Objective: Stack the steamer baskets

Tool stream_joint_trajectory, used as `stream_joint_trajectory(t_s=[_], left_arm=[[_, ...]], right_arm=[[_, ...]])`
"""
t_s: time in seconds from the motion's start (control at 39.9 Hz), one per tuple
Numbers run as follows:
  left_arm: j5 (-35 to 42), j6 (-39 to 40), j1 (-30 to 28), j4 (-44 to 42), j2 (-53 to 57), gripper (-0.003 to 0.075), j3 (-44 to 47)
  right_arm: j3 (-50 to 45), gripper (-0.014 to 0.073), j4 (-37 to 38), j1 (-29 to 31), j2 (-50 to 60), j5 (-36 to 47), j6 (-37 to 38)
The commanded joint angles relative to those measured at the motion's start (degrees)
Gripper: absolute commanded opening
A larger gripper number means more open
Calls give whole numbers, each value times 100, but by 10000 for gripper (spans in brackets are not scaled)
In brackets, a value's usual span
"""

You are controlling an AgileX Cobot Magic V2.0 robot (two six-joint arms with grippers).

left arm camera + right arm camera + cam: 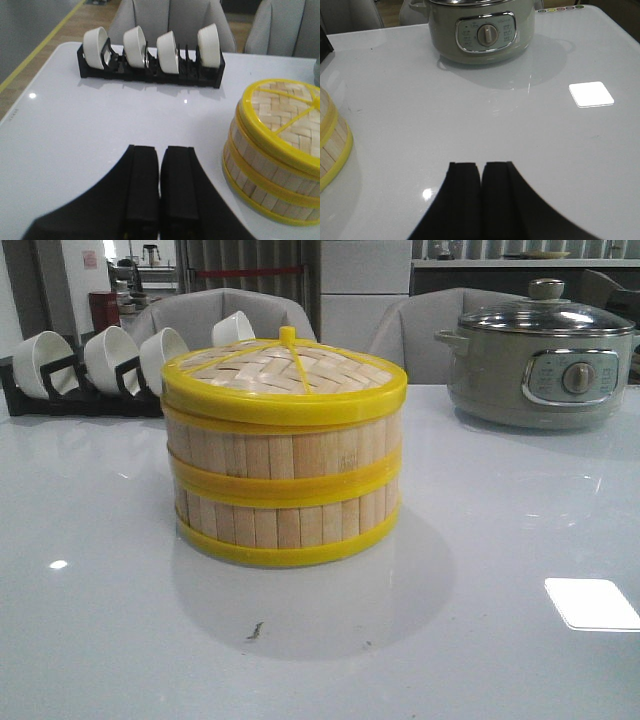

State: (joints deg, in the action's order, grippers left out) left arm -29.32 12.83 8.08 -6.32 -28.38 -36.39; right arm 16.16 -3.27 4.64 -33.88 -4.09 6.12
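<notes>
Two steamer baskets stand stacked in the middle of the white table, the upper basket [285,448] on the lower basket [290,523], with the woven yellow-rimmed lid [285,375] on top. The stack also shows in the left wrist view [272,165], and its edge shows in the right wrist view [332,150]. My left gripper [160,150] is shut and empty, off to the left of the stack. My right gripper [481,166] is shut and empty, over bare table to the right of the stack. Neither gripper shows in the front view.
A grey electric pot [540,360] with a glass lid stands at the back right, also in the right wrist view [482,30]. A black rack of white bowls [90,365] stands at the back left, also in the left wrist view [150,57]. Chairs stand behind the table.
</notes>
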Motion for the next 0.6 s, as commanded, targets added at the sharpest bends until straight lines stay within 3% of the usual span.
stream_joint_trajectory(t_s=[0.0, 0.3, 0.58], left_arm=[[1032, 46, -218, 158, 343, 95, 232], [2725, 46, -643, 180, 1906, 95, 2273], [2981, 46, -719, 180, 2937, 95, 3654]], right_arm=[[172, 23, -11, 50, 27, 462, -63], [172, 23, -11, 50, 27, 462, -63], [172, 23, -11, 50, 27, 469, -63]])
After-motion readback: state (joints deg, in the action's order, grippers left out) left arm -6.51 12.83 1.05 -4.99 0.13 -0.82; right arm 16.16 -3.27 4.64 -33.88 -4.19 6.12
